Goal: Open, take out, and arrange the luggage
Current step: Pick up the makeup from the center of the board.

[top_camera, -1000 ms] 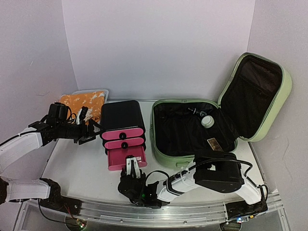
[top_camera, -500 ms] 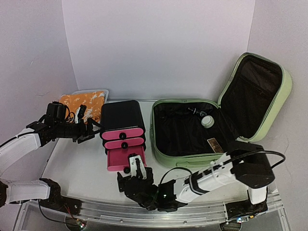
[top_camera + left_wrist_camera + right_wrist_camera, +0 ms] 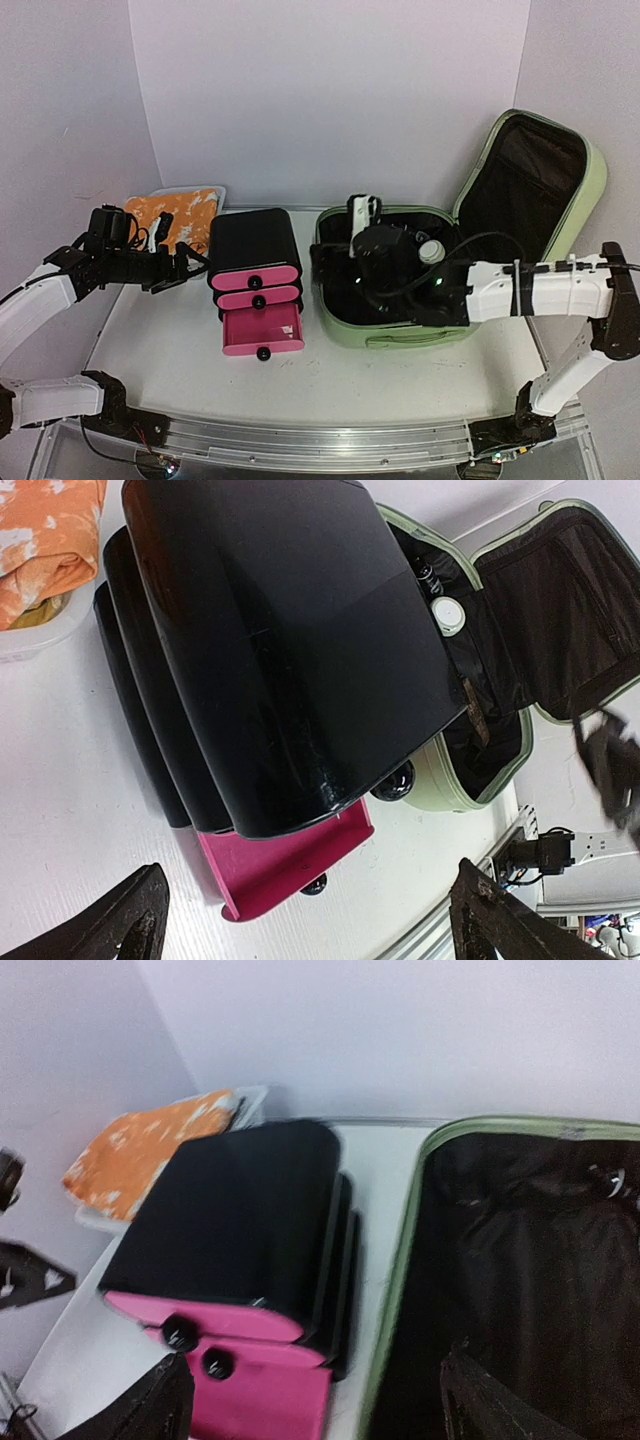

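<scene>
The luggage [image 3: 400,335] is a light-green suitcase lying open on the right of the table, with its lid [image 3: 540,200] propped up and its black lining showing. A white round cap [image 3: 432,252] lies inside near the back. My right gripper [image 3: 361,208] hovers over the suitcase's left part, open and empty. In the right wrist view the right gripper [image 3: 320,1405] spans the green rim [image 3: 400,1260]. My left gripper [image 3: 185,265] stands open and empty, left of the drawer box. From the left wrist view, the left gripper [image 3: 310,920] faces the box and the luggage [image 3: 520,650] beyond.
A black drawer box [image 3: 255,265] with pink fronts stands left of the suitcase, its bottom drawer [image 3: 262,332] pulled out. A white basket [image 3: 215,192] at the back left holds an orange cloth [image 3: 175,208]. White walls close in the back and sides.
My right arm swung from the table's near edge in front of the drawer box up and over the suitcase, and its jaws opened. The left gripper drew back slightly to the left.
</scene>
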Robot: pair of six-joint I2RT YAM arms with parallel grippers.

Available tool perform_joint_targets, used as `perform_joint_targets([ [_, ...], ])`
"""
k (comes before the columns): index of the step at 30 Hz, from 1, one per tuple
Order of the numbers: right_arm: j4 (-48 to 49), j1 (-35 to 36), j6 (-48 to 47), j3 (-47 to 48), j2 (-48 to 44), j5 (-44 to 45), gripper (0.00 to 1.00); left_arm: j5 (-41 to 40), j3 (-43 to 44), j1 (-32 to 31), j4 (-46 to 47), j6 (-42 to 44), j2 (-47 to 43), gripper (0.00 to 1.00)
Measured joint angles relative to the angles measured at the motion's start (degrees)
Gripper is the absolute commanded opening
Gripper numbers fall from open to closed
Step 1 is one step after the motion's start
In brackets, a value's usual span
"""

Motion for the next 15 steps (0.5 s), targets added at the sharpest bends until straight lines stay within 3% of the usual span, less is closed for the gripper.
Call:
perform_joint_targets([
  [5,-4.8,-11.9,-7.5,0.2,-5.4,-2.9,0.80,-0.6,0.0,0.0,-0.6,0.3,-0.6,0.99],
  [9,-8.7,-20.5,-11.6,1.6,-5.8,-7.6,0.84,-1.1,0.0,0.0,-1.3,0.7,-0.8,0.99],
  [15,-11.7,-32.6,-9.7,4.3,-1.4,-15.2,0.89,-1.3,0.0,0.0,-2.2,1.0,-0.8,0.99],
])
